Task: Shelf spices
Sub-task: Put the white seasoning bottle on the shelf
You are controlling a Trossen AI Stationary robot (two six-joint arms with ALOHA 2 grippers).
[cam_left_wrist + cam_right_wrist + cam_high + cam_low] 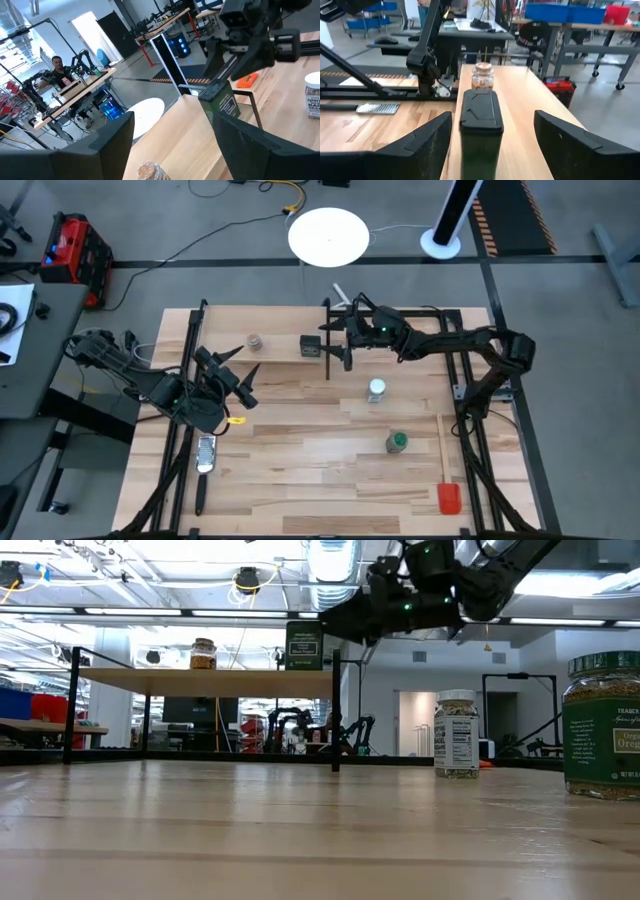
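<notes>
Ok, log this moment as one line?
right gripper: open beside black tin on shelf | brownish jar: shelved | left gripper: open, idle

Overhead, table-level and two wrist views, all sharing the shelf (pixel 285 345).
</notes>
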